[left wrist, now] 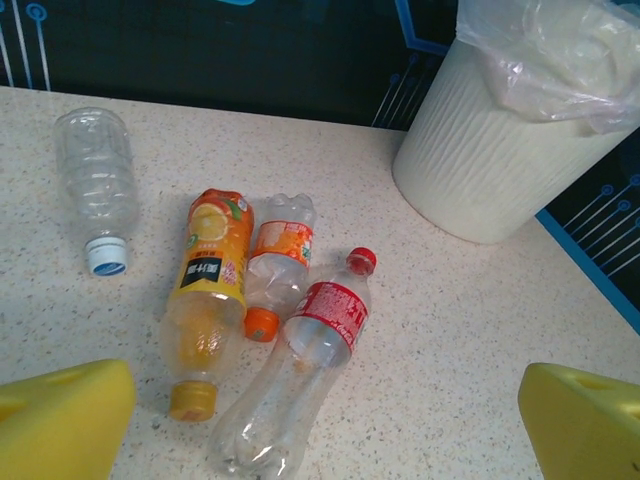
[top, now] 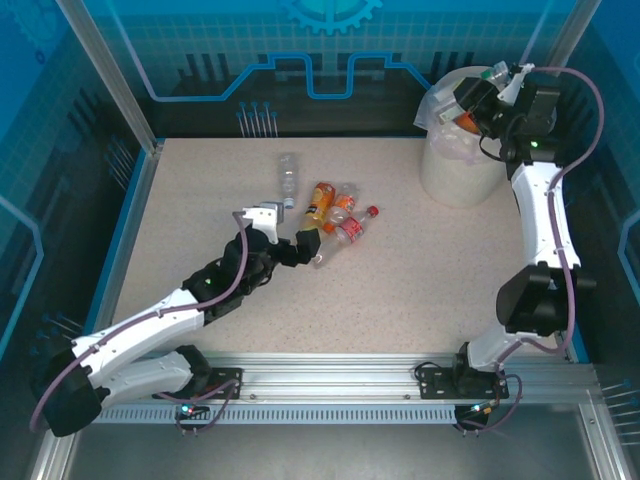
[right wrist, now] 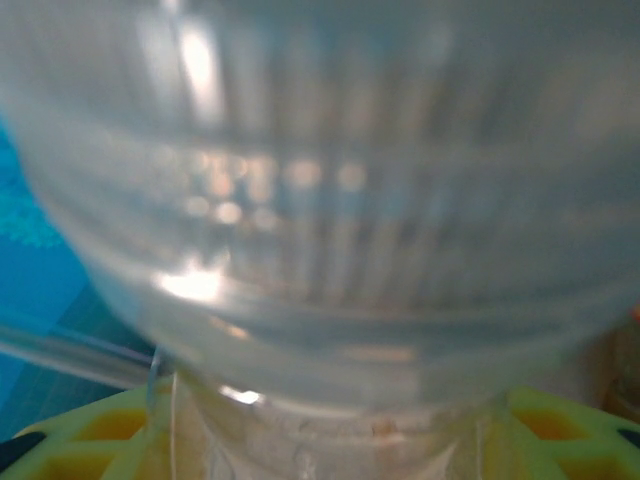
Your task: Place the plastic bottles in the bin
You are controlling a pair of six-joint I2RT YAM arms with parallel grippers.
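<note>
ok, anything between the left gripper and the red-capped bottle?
Nothing visible does. The left gripper is open, and the left wrist view shows the red-capped bottle lying straight ahead between its fingers, base nearest. The orange-capped bottle lies tight beside it, which could crowd one finger.

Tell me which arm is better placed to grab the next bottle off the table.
Left. The left gripper is raised near the four bottles lying on the table, jaws open and facing them. The right gripper is up at the bin, jaws shut on a clear bottle not yet dropped.
</note>
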